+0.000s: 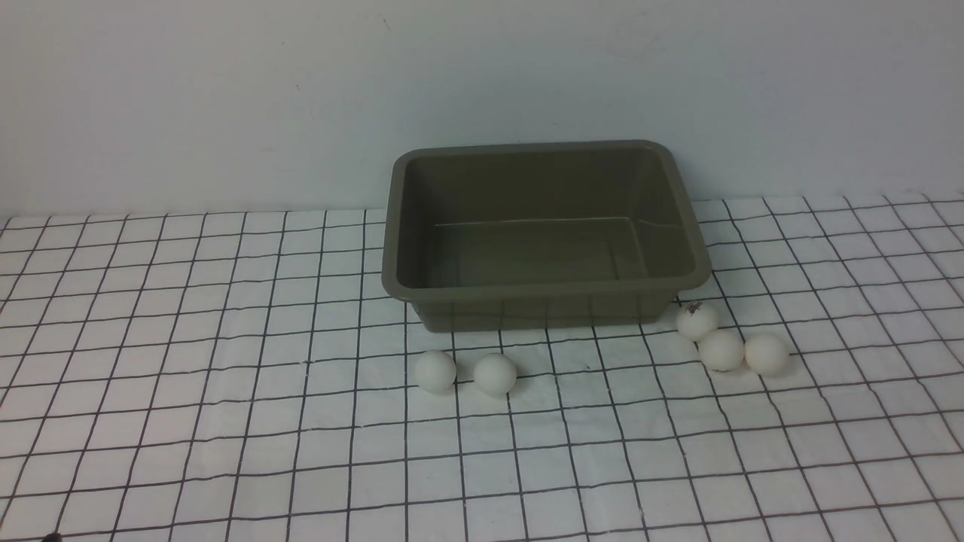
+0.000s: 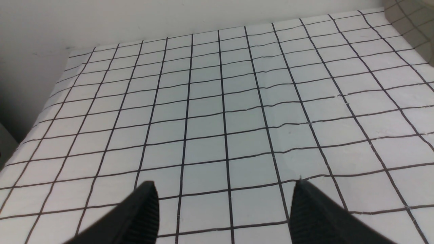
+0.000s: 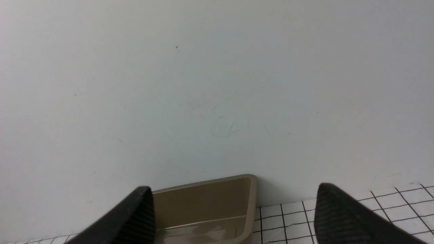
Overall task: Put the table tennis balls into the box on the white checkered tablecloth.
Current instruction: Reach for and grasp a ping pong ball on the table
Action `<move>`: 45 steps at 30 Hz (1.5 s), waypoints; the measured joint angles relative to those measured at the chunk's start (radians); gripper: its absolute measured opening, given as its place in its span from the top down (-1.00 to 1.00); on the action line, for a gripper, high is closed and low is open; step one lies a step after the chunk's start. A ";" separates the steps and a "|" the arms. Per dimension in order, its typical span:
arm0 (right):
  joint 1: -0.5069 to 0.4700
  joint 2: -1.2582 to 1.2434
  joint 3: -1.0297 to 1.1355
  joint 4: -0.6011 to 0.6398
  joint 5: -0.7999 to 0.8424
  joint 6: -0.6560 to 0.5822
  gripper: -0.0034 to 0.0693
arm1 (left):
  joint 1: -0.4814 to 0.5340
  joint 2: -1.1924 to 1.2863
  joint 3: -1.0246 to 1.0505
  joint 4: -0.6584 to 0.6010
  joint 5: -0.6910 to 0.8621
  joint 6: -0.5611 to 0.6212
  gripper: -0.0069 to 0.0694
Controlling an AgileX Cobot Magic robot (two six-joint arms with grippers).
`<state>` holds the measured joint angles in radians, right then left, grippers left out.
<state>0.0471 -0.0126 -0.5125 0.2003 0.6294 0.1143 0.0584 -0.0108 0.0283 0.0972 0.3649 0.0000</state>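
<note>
The olive-grey box (image 1: 681,218) stands empty at the back of the white checkered tablecloth (image 1: 226,421). Several white table tennis balls lie in front of it: two (image 1: 436,371) (image 1: 495,374) near its front left, three (image 1: 697,321) (image 1: 721,350) (image 1: 766,354) by its front right corner. No arm shows in the front view. My left gripper (image 2: 223,184) is open over bare cloth (image 2: 210,112). My right gripper (image 3: 234,189) is open, facing the wall, with the box's corner (image 3: 252,203) between its fingers' line of sight.
A pale wall (image 1: 482,83) rises right behind the box. The cloth's left edge (image 2: 44,105) drops off in the left wrist view. The box's corner (image 2: 412,27) shows at that view's margin.
</note>
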 joint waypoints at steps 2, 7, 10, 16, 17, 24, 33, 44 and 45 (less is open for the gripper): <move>0.000 0.000 0.000 0.003 0.005 0.001 -0.66 | 0.000 0.000 0.000 0.000 0.000 0.000 -0.41; 0.000 0.000 0.000 0.005 0.007 0.001 -0.66 | 0.000 0.000 0.000 0.000 0.000 0.000 -0.41; 0.000 0.000 0.000 0.005 0.007 0.001 -0.66 | 0.000 0.000 0.000 0.000 0.000 0.000 -0.41; 0.000 0.000 0.000 0.005 0.001 0.001 -0.66 | 0.000 0.000 0.000 0.019 0.000 0.000 -0.41; 0.000 0.000 0.000 0.005 0.000 0.001 -0.66 | 0.000 0.000 0.000 0.019 0.000 0.000 -0.41; 0.000 0.000 0.000 0.005 -0.008 0.001 -0.66 | 0.000 0.000 0.000 0.022 0.000 0.000 -0.41; 0.000 0.000 0.000 0.010 0.076 -0.003 -0.66 | 0.000 0.000 0.000 0.022 -0.064 -0.007 -0.41; 0.000 0.000 0.000 0.036 0.106 -0.030 -0.66 | 0.000 0.000 0.000 -0.145 -0.267 -0.106 -0.41; 0.000 0.000 0.000 0.036 0.116 -0.041 -0.66 | 0.000 0.000 0.000 -0.174 -0.276 -0.130 -0.41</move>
<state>0.0471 -0.0126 -0.5125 0.2363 0.7459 0.0736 0.0584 -0.0108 0.0283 -0.0764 0.0890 -0.1301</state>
